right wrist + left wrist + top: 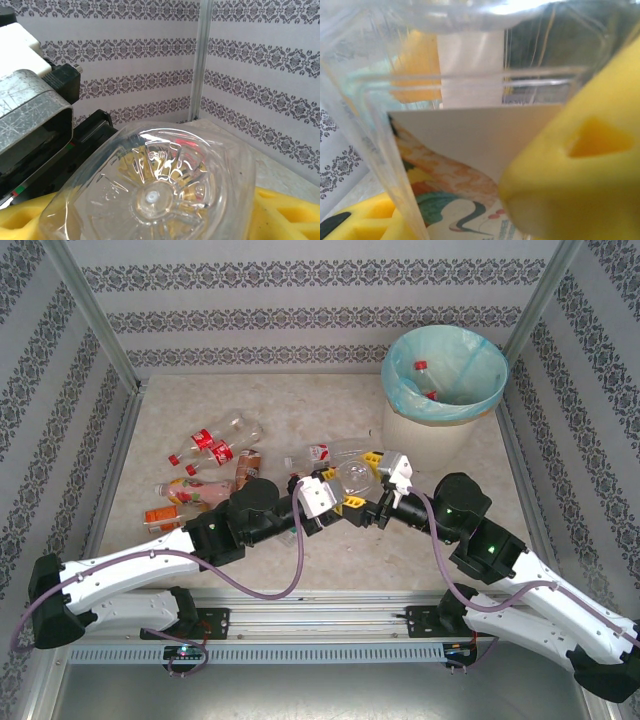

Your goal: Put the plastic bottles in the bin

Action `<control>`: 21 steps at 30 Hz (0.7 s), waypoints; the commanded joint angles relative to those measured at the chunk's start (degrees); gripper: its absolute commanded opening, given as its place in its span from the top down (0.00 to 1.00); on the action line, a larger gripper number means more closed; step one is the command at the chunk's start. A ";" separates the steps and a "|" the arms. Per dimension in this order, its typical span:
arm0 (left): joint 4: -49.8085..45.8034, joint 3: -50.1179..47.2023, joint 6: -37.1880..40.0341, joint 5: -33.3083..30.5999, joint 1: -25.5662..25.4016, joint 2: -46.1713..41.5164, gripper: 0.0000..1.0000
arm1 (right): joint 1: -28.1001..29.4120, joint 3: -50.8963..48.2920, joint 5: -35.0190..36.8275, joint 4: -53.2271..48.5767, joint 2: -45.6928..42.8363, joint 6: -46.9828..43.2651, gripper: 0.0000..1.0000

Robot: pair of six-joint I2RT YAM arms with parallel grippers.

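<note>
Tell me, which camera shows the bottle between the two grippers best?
The top view: the clear bottle shows mostly its base end there. The left wrist view gives a blurred close-up of its wall and label; the right wrist view looks straight at its base.

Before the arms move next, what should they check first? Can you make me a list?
1. The left tool shut on the clear bottle: ok.
2. The right tool gripping that bottle's base: cannot tell; its fingers sit either side.
3. The bin upright, mouth open: ok.
4. The bin on the right arm's side: ok.
5. All bottles binned: not ok; loose bottles lie on the table.
</note>
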 commanded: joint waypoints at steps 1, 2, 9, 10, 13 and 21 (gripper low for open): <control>4.51 0.62 0.45 -5.11 -0.77 0.08 0.99 | -0.19 1.28 8.30 -0.16 -0.60 2.44 0.48; 4.51 0.58 0.41 -5.40 -0.77 0.04 0.99 | -0.25 1.20 8.57 -0.22 -0.64 2.52 0.49; 5.25 0.21 0.05 -6.08 -0.79 -0.10 0.97 | -0.24 1.45 8.90 -0.90 -1.17 2.13 0.60; 5.38 0.16 -0.01 -6.05 -0.82 -0.07 0.97 | -0.20 1.45 8.91 -0.96 -1.21 2.13 0.61; 5.91 -0.01 0.27 -6.13 -0.79 0.12 0.96 | -0.20 1.45 8.93 -1.14 -1.44 2.11 0.64; 6.36 -0.39 0.81 -7.14 -0.76 0.32 0.96 | -0.17 1.18 9.36 -1.33 -2.21 2.81 0.79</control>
